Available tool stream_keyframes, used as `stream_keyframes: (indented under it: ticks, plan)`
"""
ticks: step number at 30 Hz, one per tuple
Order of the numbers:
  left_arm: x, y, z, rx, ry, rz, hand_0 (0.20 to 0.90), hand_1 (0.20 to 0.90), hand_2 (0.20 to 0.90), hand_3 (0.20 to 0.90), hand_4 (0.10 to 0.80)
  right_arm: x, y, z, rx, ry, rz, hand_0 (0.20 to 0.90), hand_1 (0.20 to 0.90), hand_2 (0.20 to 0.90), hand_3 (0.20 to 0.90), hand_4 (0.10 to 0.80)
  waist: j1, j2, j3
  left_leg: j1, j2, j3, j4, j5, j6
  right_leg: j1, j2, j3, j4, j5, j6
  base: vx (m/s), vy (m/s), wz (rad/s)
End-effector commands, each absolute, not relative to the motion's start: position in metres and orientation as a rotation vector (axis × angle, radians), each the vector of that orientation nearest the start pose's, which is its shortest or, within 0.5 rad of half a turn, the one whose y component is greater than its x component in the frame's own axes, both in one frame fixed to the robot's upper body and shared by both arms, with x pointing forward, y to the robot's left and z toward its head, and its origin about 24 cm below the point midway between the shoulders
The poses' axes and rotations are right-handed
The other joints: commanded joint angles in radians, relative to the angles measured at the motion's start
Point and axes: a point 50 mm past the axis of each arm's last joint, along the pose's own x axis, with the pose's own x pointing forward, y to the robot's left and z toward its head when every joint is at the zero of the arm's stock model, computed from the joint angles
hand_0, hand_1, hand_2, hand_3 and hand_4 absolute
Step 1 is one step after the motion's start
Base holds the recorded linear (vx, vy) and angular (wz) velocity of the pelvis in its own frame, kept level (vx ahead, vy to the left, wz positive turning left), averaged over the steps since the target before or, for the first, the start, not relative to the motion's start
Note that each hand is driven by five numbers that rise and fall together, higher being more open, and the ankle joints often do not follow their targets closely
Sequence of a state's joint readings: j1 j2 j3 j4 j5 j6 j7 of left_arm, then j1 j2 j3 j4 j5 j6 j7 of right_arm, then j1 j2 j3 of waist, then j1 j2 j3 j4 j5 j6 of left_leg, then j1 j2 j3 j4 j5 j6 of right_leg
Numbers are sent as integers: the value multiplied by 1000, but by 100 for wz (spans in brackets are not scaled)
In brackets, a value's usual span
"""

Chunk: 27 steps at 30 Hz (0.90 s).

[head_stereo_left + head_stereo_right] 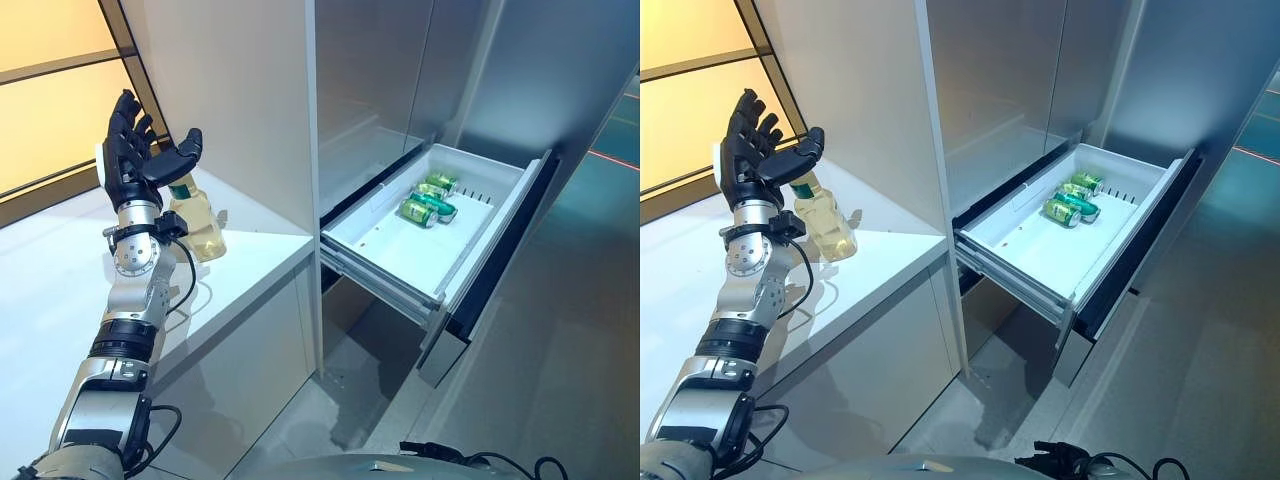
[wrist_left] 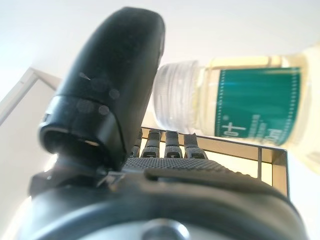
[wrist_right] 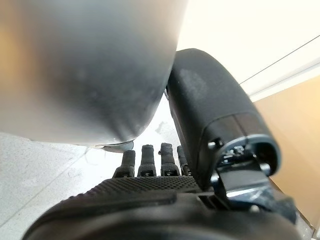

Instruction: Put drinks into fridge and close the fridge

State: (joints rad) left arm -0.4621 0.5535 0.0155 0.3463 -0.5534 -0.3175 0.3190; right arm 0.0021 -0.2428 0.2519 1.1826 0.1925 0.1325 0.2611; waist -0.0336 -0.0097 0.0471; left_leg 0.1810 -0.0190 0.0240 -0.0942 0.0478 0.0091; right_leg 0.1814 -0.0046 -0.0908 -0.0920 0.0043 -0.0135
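Note:
A bottle (image 1: 203, 228) of pale yellow drink with a green label and a white cap stands on the white counter (image 1: 60, 290). My left hand (image 1: 135, 160) is raised beside the bottle's top, open, fingers straight and thumb spread; the cap shows just past the thumb in the left wrist view (image 2: 175, 95). The fridge's white drawer (image 1: 385, 250) is pulled out to the right, with green cans (image 1: 428, 200) lying at its far end. My right hand (image 3: 150, 200) shows in the right wrist view, open and empty.
A tall white panel (image 1: 250, 100) rises between the counter and the drawer. The drawer's dark front (image 1: 490, 270) juts out over the grey floor (image 1: 560, 350). An orange-lit window (image 1: 50, 90) lies behind the counter.

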Motion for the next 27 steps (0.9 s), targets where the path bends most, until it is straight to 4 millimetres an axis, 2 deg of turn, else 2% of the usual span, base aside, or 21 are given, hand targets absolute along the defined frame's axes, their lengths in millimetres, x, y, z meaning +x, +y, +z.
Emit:
stream_keyframes:
  ticks: [1,6,13,20,27]
  plan:
    - [303,271,242,-154,-866,339,900,900,900,900,800,56,-216,-170,-70,1461,208,900,900,900,900,800,-5,17,-22,15,-16,39,7,-109,14,-10,-14,2,58,-55,57,0,0,0]
    - [296,260,261,-200,-937,289,900,900,900,900,800,56,-215,-170,-70,1462,207,900,900,900,900,800,-3,19,-26,13,-17,36,7,-110,12,-9,-13,3,53,-55,56,0,0,0]
    - [292,254,266,-216,-955,258,900,900,900,900,800,56,-215,-170,-71,1460,212,900,900,900,900,800,0,20,-29,12,-19,33,7,-109,12,-7,-12,4,47,-53,55,0,0,0]
    - [293,253,252,-171,-885,262,900,900,900,900,800,58,-214,-170,-75,1458,214,900,900,900,900,800,10,20,-27,11,-20,25,7,-109,13,-5,-12,1,45,-52,54,-5,0,0]
    - [299,261,218,-57,-759,340,900,900,900,900,800,62,-214,-169,-74,1445,218,900,900,900,900,800,21,16,-23,10,-22,16,7,-107,13,-2,-12,-3,39,-47,55,-15,-1,0]
